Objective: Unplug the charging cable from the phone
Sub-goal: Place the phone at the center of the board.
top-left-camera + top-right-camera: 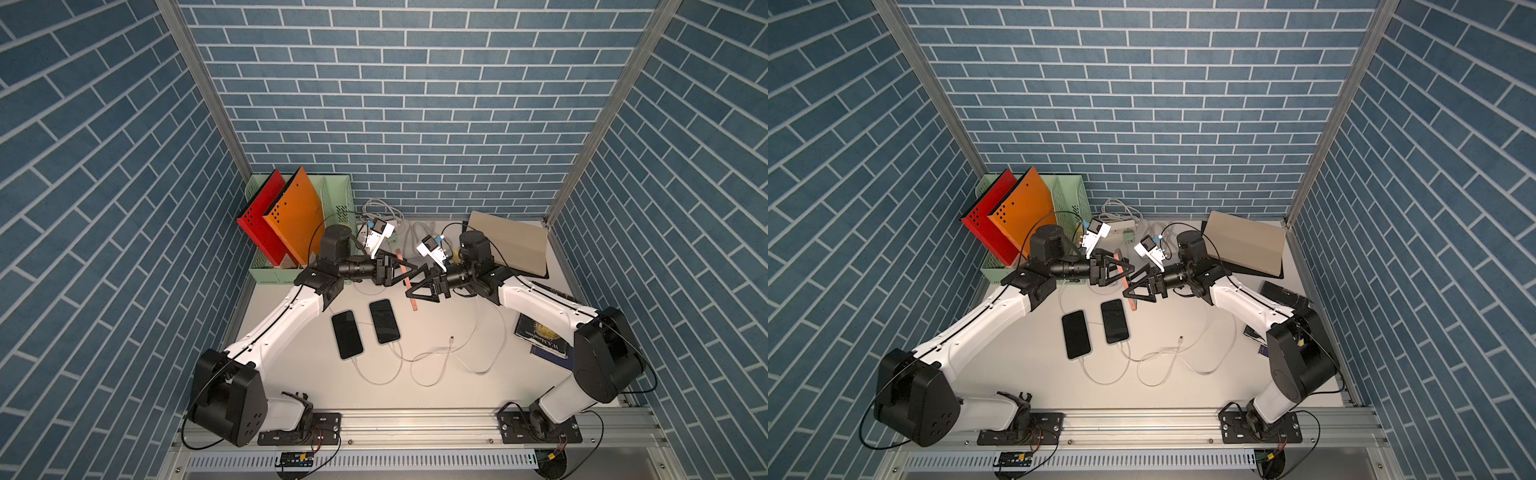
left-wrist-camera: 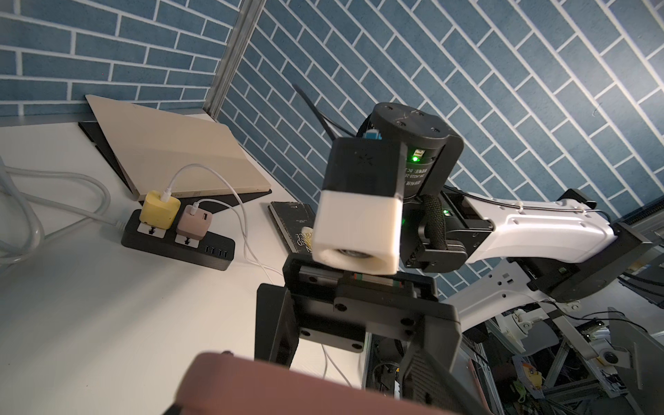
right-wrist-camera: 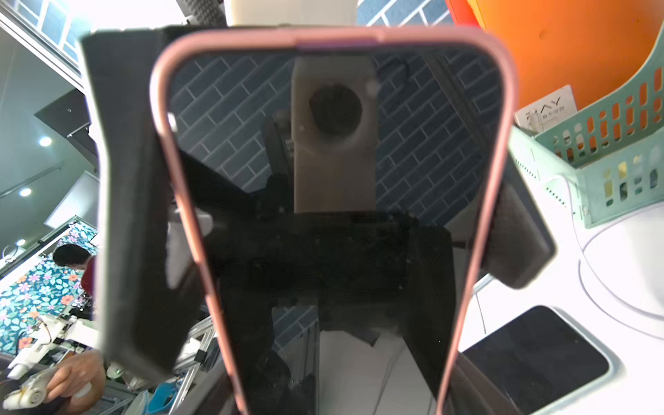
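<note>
Little writing can be read. In a top view, a dark book [image 1: 540, 337] by the right arm's elbow carries a name that looks like "W.S.Maugham". In the right wrist view, a white card [image 3: 546, 107] in the green rack [image 3: 611, 172] has printed characters too small to read.

The left arm [image 1: 286, 311] and right arm [image 1: 536, 299] both rise from the front rail with elbows out. They bend inward so their wrists point at each other, level, above the middle of the table [image 1: 415, 399].

The phone [image 1: 413, 303], in a pink case, is held between them, lifted off the table and standing on edge. It shows as a thin pink strip in both top views. The left gripper [image 1: 405, 268] is clamped on it. The phone's pink back fills the lower edge of the left wrist view.

The right gripper [image 1: 415, 286] meets the phone from the opposite side. In the right wrist view the dark screen faces the camera, with one black finger [image 3: 125, 215] on each side of the phone. The jaws stand wide, and whether they press on the case cannot be told.

The cable [image 1: 451, 340] lies on the table, white and looped. Its free plug rests nearer the front rail than the grippers and well apart from the phone.

Two black phones [image 1: 347, 334] lie flat, side by side, just left of that plug. A white lead runs from the front end of each.

In the left wrist view a black power strip [image 2: 179, 240] holds a yellow charger and a pink one.
</note>
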